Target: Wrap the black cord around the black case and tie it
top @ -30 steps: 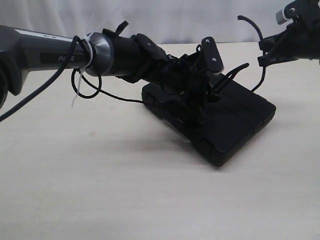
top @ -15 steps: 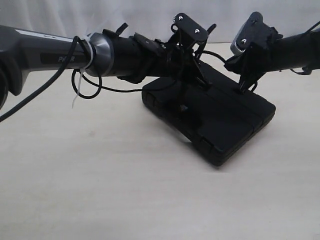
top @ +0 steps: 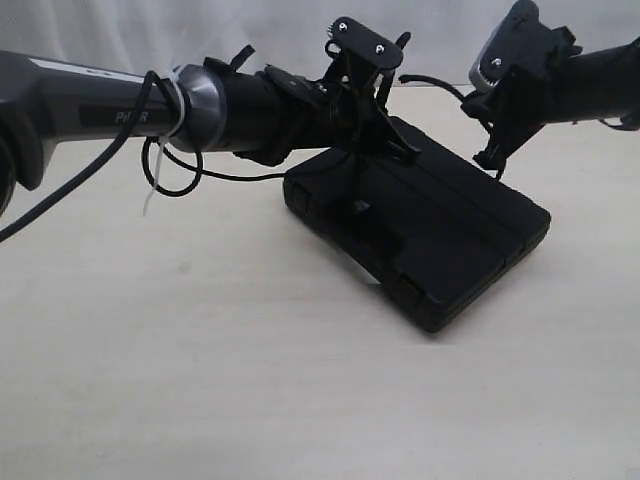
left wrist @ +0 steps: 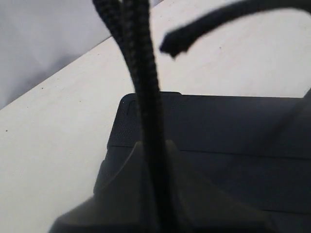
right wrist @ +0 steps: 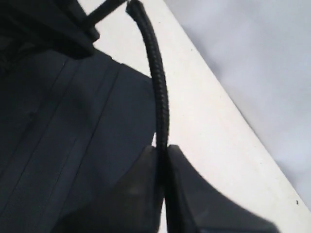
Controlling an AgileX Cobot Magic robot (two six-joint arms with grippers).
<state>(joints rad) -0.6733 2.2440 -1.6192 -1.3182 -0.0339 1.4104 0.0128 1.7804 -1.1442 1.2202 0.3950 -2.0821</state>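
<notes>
The black case [top: 455,235] lies flat on the pale table, its banded lid up, and also shows in the left wrist view [left wrist: 228,131] and the right wrist view [right wrist: 68,121]. My left gripper [top: 400,148] hovers over the case's near-left part, shut on the black cord [left wrist: 143,82], which runs straight up out of its fingers [left wrist: 154,145]. A blunt cord tip [left wrist: 170,44] hangs close by. My right gripper [top: 490,158] is above the case's far edge, shut on another stretch of the cord [right wrist: 160,92]. The cord [top: 432,82] arcs between the two grippers.
A thin black cable of the left arm hangs between its wrist and gripper. The left arm's thick cable [top: 160,150] loops beside its wrist. A white curtain [top: 300,30] closes off the back. Bare tabletop [top: 250,380] lies in front.
My right gripper came in from the far right to the case's far edge, bringing the cord. My left gripper rose off the case and turned upward, cord still held.
</notes>
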